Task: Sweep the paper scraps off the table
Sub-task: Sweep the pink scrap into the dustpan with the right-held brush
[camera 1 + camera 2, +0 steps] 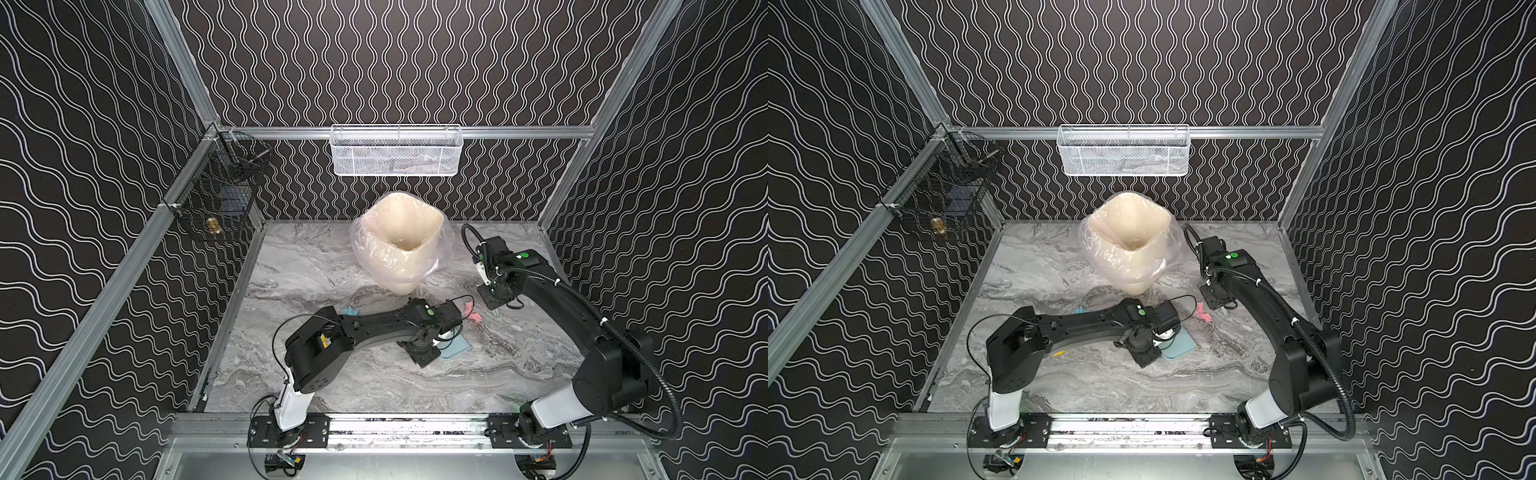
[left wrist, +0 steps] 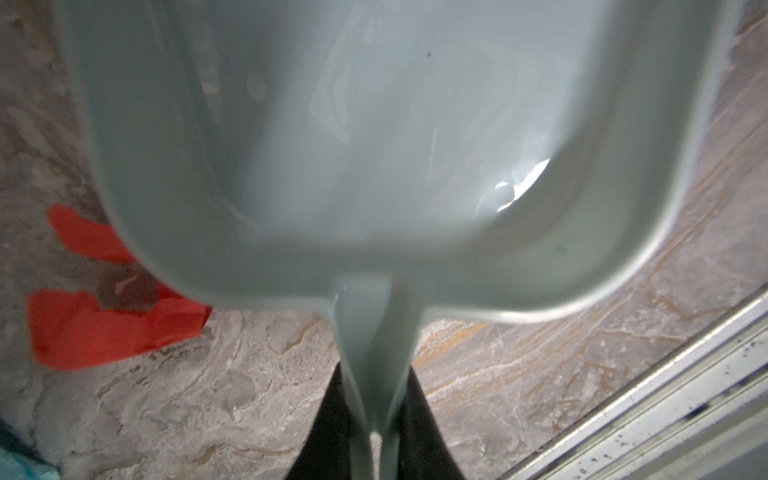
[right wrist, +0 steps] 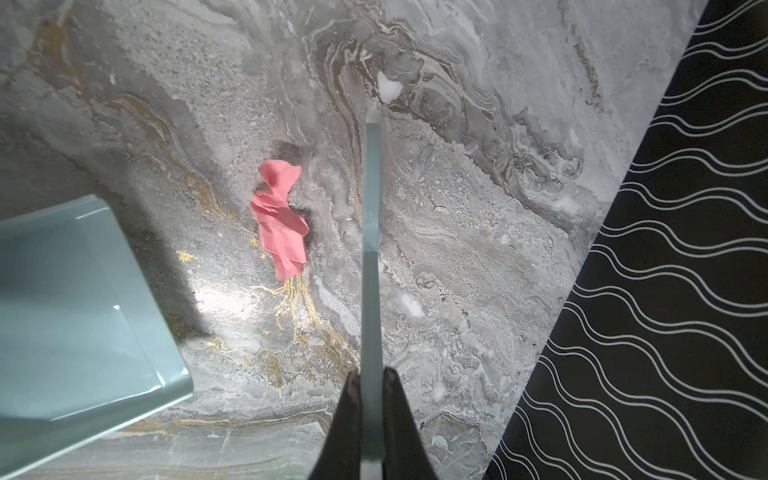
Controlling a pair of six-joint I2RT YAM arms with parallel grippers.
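Observation:
My left gripper (image 2: 376,374) is shut on the handle of the pale blue dustpan (image 2: 374,145), which rests low on the marble table (image 1: 374,382). A red paper scrap (image 2: 104,328) lies beside the pan's rear corner, outside it. My right gripper (image 3: 371,376) is shut on the thin handle of the pale blue brush (image 3: 371,249). A pink scrap (image 3: 280,220) lies on the table between the brush and the dustpan (image 3: 75,311). In the top views I see pink scraps (image 1: 471,313), a light blue scrap (image 1: 349,311) and a yellow scrap (image 1: 1059,354).
A cream bin lined with a clear bag (image 1: 401,241) stands at the back middle of the table. A white mesh basket (image 1: 395,151) hangs on the back wall and a black wire basket (image 1: 224,187) on the left rail. Patterned black walls close in the table's sides.

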